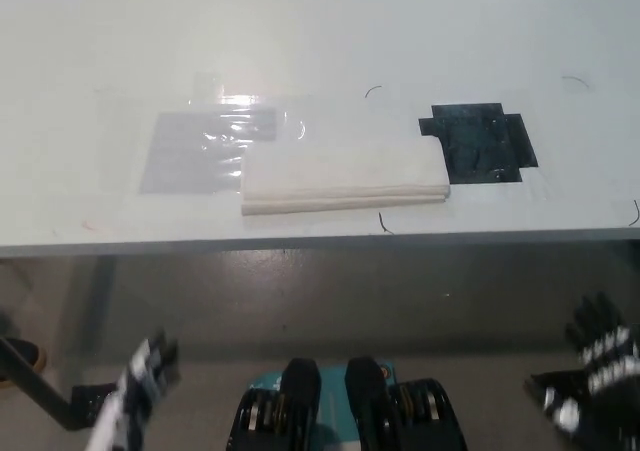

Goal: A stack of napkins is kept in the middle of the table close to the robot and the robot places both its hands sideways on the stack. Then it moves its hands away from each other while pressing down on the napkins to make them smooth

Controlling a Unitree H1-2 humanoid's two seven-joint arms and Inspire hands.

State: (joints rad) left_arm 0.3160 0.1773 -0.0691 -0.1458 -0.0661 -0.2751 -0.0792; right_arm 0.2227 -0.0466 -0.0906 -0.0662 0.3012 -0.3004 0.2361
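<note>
A flat white stack of napkins (pixel 343 174) lies on the pale table (pixel 320 51), near its front edge and about the middle. Nothing touches the stack. My left hand (pixel 140 386) hangs low at the lower left, below the table's edge, blurred, with its fingers spread apart. My black right hand (pixel 598 366) sits low at the lower right, also below the table's edge, fingers apart and empty.
A patch of clear shiny tape or film (pixel 205 146) lies just left of the stack. A black taped patch (pixel 478 143) lies just right of it. The table's front edge (pixel 320 243) runs across the picture. The floor shows below.
</note>
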